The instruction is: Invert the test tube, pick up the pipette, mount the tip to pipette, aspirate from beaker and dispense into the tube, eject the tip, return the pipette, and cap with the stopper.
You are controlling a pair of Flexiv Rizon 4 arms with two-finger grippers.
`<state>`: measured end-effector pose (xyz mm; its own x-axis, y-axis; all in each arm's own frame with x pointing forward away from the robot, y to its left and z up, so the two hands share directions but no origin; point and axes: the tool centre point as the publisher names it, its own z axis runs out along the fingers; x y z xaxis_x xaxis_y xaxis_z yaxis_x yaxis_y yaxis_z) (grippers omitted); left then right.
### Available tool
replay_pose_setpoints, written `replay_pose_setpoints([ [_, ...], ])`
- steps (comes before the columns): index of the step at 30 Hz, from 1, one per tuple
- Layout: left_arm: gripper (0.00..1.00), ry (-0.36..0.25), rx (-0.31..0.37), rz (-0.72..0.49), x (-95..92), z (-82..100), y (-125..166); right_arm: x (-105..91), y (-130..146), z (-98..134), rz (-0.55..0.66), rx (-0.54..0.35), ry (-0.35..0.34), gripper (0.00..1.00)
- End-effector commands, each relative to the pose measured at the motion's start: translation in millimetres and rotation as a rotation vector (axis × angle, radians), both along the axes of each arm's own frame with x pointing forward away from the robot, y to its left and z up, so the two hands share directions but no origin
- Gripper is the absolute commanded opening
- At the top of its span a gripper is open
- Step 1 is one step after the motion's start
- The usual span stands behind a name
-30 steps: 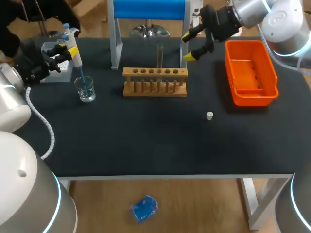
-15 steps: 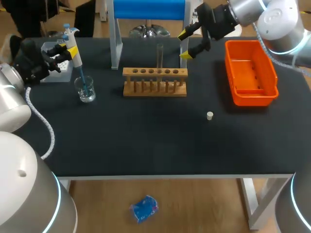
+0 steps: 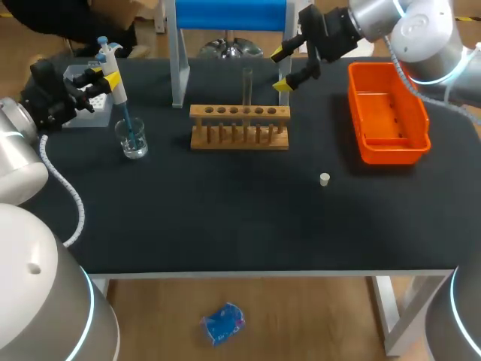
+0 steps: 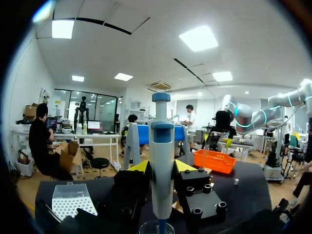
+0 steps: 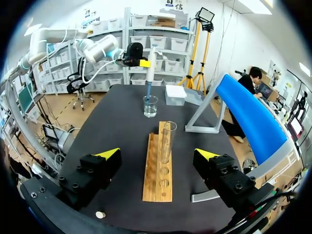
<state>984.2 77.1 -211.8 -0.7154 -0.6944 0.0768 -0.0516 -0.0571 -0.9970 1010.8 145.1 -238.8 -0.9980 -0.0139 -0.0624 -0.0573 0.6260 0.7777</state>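
Holding the pipette (image 3: 118,92) (image 4: 162,161) upright, the left gripper (image 3: 105,76) (image 4: 162,168) has both yellow-tipped fingers clamped on its body from two sides, at the far left of the tabletop (image 3: 225,214). The pipette's blue tip points down into the glass beaker (image 3: 133,140) (image 5: 150,106). A white tip box (image 3: 81,101) (image 4: 70,207) sits just behind the left gripper. The right gripper (image 3: 279,70) (image 5: 157,154) hangs wide open with nothing in it, above the far edge of the tabletop, between the blue-topped stand (image 3: 229,15) and the orange bin (image 3: 387,113). The test tube (image 3: 247,90) (image 5: 166,141) stands upright in a hole of the wooden rack (image 3: 239,126) (image 5: 158,175), mouth up. In the right wrist view it sits ahead of the open fingers, in line with the gap, touching neither. The stopper (image 3: 324,179) (image 5: 100,214) lies alone on the tabletop – well apart from the rack, nearer the front edge than the orange bin. Cannot tell any liquid level in the tube or beaker. From the right wrist view, rack, beaker and pipette line up one behind the other, beaker just beyond the rack's far end.
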Motion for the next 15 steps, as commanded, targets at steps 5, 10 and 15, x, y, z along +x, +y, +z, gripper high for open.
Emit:
replay_pose_setpoints([
  [5,0.00,-0.002,-0.001,0.001,0.5,-0.6,-0.3,0.9,-0.1,-0.4,0.001,0.000,0.000,1.00],
  [10,0.00,-0.002,-0.001,0.001,0.5,-0.6,-0.3,0.9,-0.1,-0.4,0.001,0.000,0.000,1.00],
  [15,0.00,-0.014,-0.004,-0.004,0.3,0.0,-3.2,0.9,-0.1,-0.4,0.001,0.000,0.000,1.00],
])
